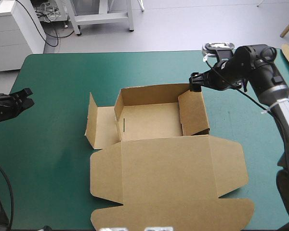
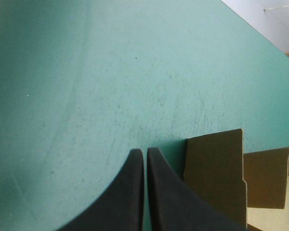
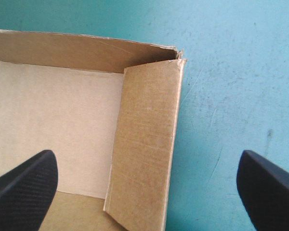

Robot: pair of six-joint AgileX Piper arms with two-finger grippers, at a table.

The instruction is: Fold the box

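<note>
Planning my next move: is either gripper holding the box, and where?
Nothing is held. The right gripper is open above the right wall of the box, clear of it; the left gripper is shut on nothing, beside the box.

The right wrist view cuts off the box (image 3: 77,120), showing only its right part ahead of the right hand (image 3: 147,154). The left wrist view shows just a flap and some wall beside the left hand (image 2: 144,150). From above, the right hand's fingers (image 1: 195,82) cannot be told apart.
</note>
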